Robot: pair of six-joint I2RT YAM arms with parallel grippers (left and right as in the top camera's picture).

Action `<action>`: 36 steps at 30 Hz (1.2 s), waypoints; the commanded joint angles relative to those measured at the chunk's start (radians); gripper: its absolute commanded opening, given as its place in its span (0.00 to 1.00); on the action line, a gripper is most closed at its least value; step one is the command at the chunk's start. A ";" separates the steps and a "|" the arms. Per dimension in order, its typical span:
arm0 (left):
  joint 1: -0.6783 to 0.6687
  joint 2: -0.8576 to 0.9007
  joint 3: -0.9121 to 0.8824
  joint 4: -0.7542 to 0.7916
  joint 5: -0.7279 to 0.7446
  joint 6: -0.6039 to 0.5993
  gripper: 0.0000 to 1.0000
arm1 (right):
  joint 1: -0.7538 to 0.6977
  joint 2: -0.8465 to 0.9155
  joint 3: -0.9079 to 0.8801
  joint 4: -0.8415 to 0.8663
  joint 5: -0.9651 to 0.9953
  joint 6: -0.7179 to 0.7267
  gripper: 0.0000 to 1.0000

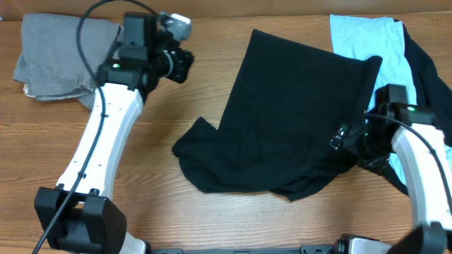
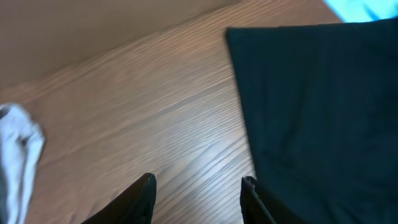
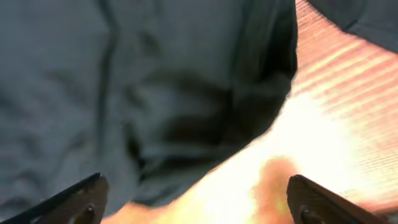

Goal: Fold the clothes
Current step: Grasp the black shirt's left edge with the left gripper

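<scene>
A large black T-shirt [image 1: 282,120] lies rumpled across the middle of the wooden table; it also shows in the left wrist view [image 2: 323,106] and the right wrist view [image 3: 124,87]. My left gripper [image 1: 185,63] is open and empty over bare wood just left of the shirt's upper left edge [image 2: 198,186]. My right gripper [image 1: 339,139] is open at the shirt's lower right edge, its fingers spread above the fabric edge and bright wood [image 3: 196,193]. A light blue garment [image 1: 367,39] lies at the back right, and a grey one [image 1: 60,53] at the back left.
More dark cloth [image 1: 431,77] lies at the far right beside the light blue garment. The grey garment's pale edge shows at the left in the left wrist view [image 2: 15,155]. The arms' bases stand at the front edge of the table [image 1: 78,219].
</scene>
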 commanded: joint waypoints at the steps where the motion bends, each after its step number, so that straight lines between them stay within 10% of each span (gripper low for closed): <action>1: -0.063 0.008 0.099 -0.017 0.002 0.018 0.49 | -0.003 -0.106 0.126 -0.052 -0.045 -0.057 0.97; 18: -0.154 0.233 0.650 -0.257 0.002 0.024 0.54 | 0.001 -0.221 0.215 0.157 -0.206 0.058 1.00; 36: -0.193 0.656 0.689 -0.180 0.021 0.204 0.64 | 0.003 -0.174 0.087 0.160 -0.205 -0.006 1.00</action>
